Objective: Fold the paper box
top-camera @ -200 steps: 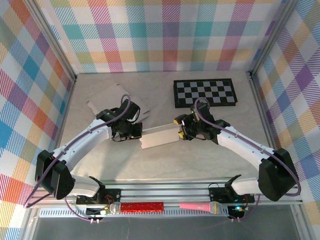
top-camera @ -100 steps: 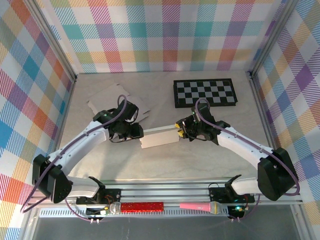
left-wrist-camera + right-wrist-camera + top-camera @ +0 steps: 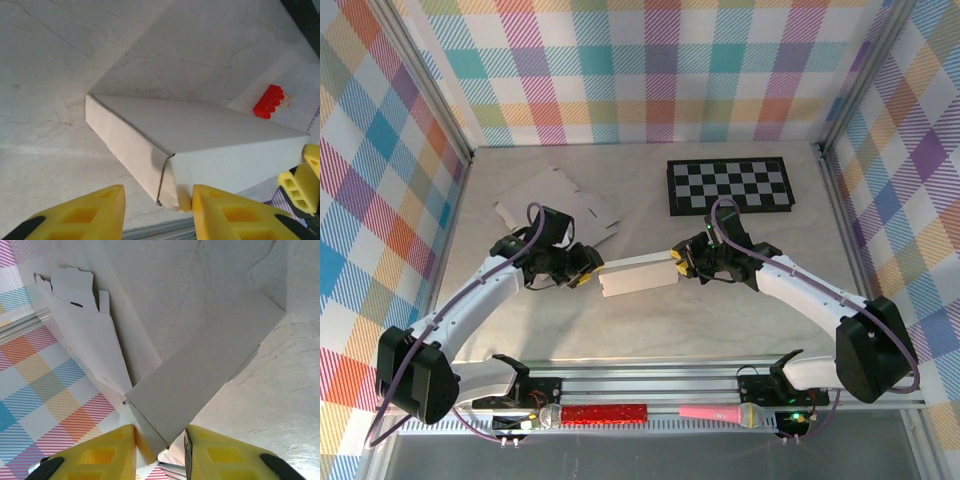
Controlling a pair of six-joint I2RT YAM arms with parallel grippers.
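Right gripper [image 3: 160,446] jaws narrow, pinching the right end of the paper box [image 3: 638,277], left gripper [image 3: 157,214] jaws parted, loose about the opposite corner, box lying mid-worktop [image 3: 760,325], flat cardboard blanks [image 3: 555,198] toward the far left corner

Place: robotics lab test cell
Evidence: plaid backdrop walls [image 3: 650,70], aluminium rail [image 3: 650,380], checkerboard [image 3: 728,186], pale desk [image 3: 740,320]
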